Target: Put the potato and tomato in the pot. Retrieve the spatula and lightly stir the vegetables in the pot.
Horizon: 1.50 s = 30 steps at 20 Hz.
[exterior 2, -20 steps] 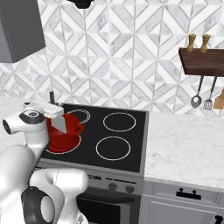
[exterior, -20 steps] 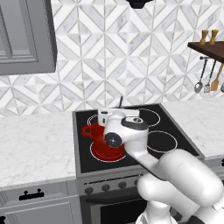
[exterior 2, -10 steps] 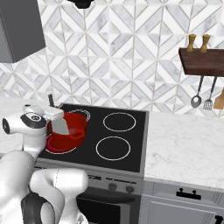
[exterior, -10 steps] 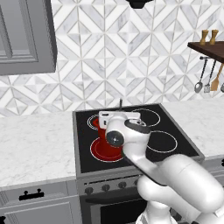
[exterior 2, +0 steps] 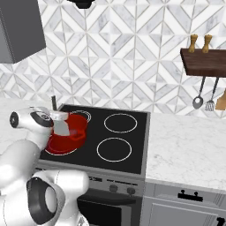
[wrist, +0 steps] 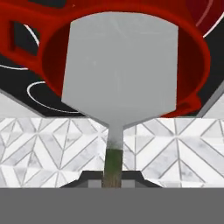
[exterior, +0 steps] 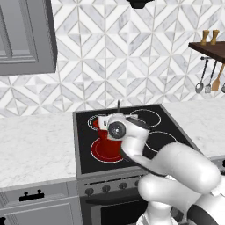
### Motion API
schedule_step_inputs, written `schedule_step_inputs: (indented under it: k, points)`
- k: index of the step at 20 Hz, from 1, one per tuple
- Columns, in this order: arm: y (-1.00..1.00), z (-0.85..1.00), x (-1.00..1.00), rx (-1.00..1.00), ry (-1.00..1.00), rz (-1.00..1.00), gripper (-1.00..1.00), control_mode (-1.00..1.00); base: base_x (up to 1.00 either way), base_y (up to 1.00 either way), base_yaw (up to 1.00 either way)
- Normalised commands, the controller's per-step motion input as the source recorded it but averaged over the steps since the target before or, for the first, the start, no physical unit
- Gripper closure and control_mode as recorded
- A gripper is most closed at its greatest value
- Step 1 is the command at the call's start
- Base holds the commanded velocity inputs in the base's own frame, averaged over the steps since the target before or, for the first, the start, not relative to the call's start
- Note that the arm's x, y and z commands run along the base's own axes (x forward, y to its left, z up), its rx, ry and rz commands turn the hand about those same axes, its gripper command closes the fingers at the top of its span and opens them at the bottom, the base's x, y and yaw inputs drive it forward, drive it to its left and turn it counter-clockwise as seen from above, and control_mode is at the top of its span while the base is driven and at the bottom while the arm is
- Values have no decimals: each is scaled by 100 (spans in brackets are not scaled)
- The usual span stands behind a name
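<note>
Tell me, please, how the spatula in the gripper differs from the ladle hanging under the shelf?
The spatula has a flat, pale grey rectangular blade; the ladle has a small round silver bowl. The spatula is over the red pot; the ladle hangs by the wall. Both have thin straight handles.

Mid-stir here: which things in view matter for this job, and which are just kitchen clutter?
Job:
pot on the front left burner
spatula, blade over the pot's mouth
gripper, shut on the spatula handle

Clutter:
ladle and other utensils hanging under the shelf
two shakers on it
</note>
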Motion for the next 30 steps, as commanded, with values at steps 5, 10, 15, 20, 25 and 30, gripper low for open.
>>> schedule_step_inputs:
  k: [5,10,15,20,25,30]
  points:
    - [-17,-11,-18,2,34,41,100,-100,0,0,0]
    - [-5,-15,-80,5,3,42,100,-100,0,0,0]
    - [1,-21,24,19,-2,22,100,-100,0,0,0]
    - [12,-37,100,15,-3,2,100,-100,0,0,0]
    - [31,-69,29,4,-1,0,100,-100,0,0,0]
    - [48,-51,0,0,-5,0,100,-100,0,0,0]
